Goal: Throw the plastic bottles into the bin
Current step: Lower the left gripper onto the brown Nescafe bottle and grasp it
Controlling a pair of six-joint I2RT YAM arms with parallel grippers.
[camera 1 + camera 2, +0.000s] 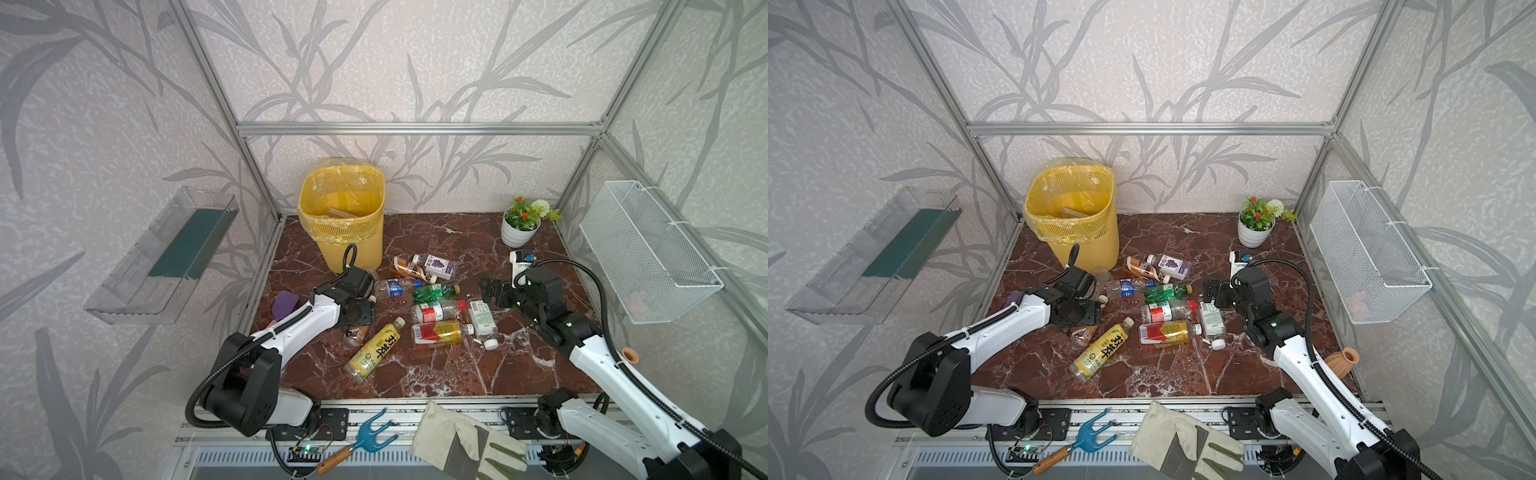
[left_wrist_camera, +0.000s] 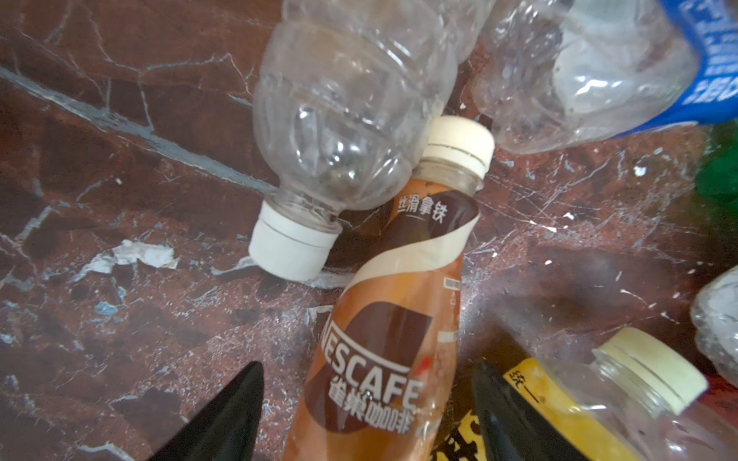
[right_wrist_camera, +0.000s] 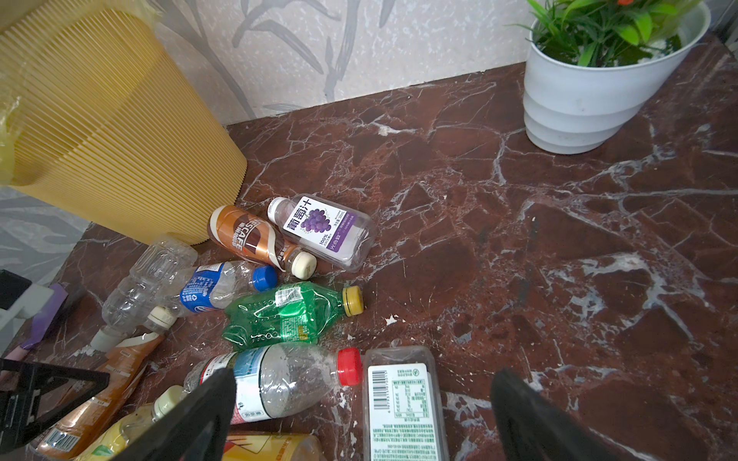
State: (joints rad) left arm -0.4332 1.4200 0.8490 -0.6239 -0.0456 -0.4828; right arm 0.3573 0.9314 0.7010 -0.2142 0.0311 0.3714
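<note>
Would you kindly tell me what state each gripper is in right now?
Left gripper: open, jaws either side of the brown coffee bottle, not gripping.
Right gripper: open, holding nothing.

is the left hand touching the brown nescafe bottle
Apart: left wrist view shows the left hand straddling the brown-labelled plastic coffee bottle, gaps beside both fingers.

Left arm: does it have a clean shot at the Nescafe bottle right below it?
Probably yes. The left hand straddles the Nescafe bottle, jaws apart, its body bare. A yellow-label bottle crowds one finger and a clear bottle rests against its neck.
</note>
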